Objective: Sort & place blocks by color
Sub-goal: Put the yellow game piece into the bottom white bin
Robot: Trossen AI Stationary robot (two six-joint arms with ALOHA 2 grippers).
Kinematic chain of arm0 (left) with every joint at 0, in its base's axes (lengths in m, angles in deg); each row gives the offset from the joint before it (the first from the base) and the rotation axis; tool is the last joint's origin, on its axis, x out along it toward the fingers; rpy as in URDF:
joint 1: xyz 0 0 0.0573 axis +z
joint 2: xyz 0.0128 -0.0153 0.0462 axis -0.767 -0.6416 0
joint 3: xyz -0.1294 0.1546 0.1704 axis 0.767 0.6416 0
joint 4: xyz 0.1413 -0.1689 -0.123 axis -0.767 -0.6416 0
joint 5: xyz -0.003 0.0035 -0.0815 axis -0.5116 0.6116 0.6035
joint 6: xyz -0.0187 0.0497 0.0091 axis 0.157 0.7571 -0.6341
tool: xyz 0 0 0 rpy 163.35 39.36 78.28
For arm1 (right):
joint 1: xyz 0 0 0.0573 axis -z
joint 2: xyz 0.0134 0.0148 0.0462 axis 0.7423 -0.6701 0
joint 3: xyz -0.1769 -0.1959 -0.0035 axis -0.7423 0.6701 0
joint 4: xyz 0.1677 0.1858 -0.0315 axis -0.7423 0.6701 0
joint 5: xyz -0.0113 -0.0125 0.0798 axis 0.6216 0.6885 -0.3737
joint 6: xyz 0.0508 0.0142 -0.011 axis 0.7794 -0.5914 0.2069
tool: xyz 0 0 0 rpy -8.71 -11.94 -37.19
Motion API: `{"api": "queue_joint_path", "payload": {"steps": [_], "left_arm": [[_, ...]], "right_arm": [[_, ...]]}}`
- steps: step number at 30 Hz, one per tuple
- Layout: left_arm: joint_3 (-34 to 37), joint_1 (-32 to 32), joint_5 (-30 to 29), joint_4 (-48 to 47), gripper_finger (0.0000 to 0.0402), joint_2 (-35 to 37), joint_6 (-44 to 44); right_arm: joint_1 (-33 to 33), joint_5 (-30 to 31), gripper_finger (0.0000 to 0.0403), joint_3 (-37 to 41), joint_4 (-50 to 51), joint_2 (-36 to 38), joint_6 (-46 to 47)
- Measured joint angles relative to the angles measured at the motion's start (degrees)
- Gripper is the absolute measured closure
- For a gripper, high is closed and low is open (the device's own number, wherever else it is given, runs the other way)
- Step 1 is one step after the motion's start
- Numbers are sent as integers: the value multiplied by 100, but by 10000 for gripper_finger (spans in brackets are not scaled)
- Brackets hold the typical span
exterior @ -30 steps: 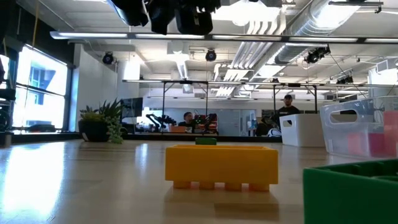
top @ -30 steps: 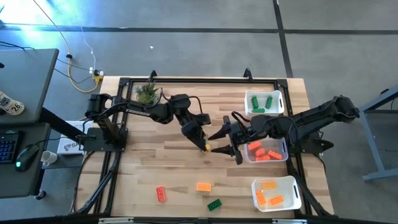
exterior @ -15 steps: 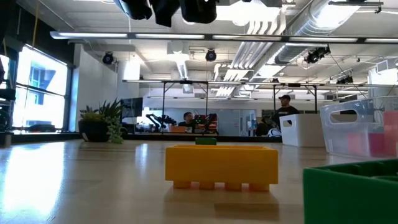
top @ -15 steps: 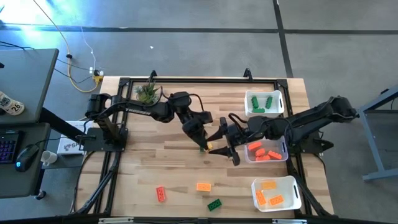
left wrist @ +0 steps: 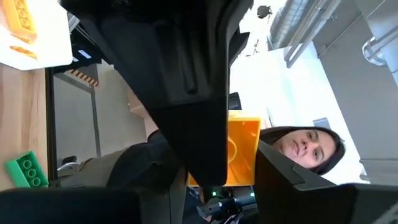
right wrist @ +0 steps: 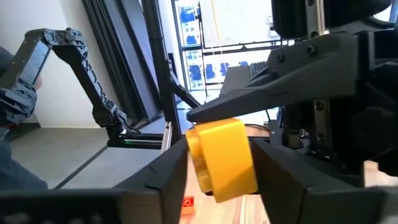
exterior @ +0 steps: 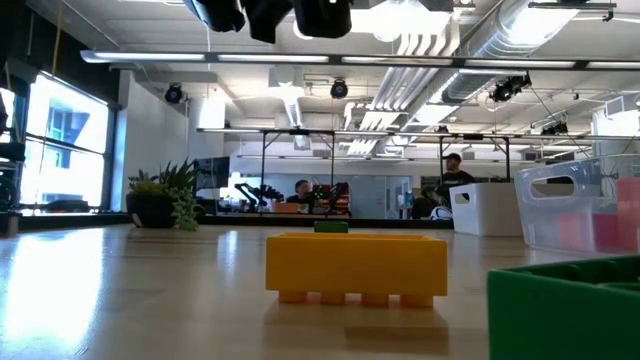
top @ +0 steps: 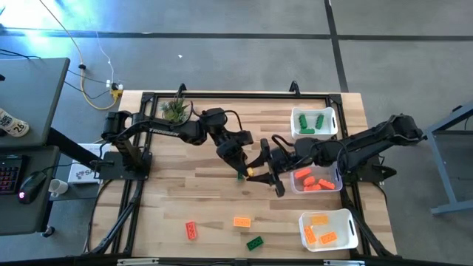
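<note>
A yellow block (top: 249, 173) hangs in the air over the table's middle, between my two grippers. My left gripper (top: 241, 170) comes from the left and is shut on it. My right gripper (top: 256, 172) comes from the right, open, with one finger close on either side of the same block (right wrist: 221, 158). Whether those fingers touch it I cannot tell. On the table near the front edge lie a red block (top: 191, 230), an orange block (top: 242, 221) and a green block (top: 255, 242). Both grippers show only as dark shapes at the top of the low view (exterior: 270, 15). My left gripper pinches the yellow block (left wrist: 244, 149) between its two fingers (left wrist: 196, 93), reaching level from the table's left. The block is lifted clear of the table. In the right wrist view one left finger (right wrist: 249, 99) lies along the block's upper face.
Three white bins stand along the right side: one with green blocks (top: 314, 122), one with red blocks (top: 318, 179), one with orange blocks (top: 329, 229). A small potted plant (top: 175, 111) sits at the far left. Bare wood lies left of the grippers. People show in the room beyond.
My right gripper has stayed beside the yellow block held by my left gripper, and its fingers now flank the block. My left gripper has stayed near the table's middle with the block in its hold.
</note>
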Motion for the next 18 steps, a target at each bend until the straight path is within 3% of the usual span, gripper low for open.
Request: {"api": "queue_joint_path", "payload": {"steps": [7,18], "left_arm": [[0,29,-35,-25,268,0,83],[0,55,-229,-742,218,-6,965]], "right_arm": [[-2,-102,323,0,19,4,-69],[4,67,324,2,506,7,920]]}}
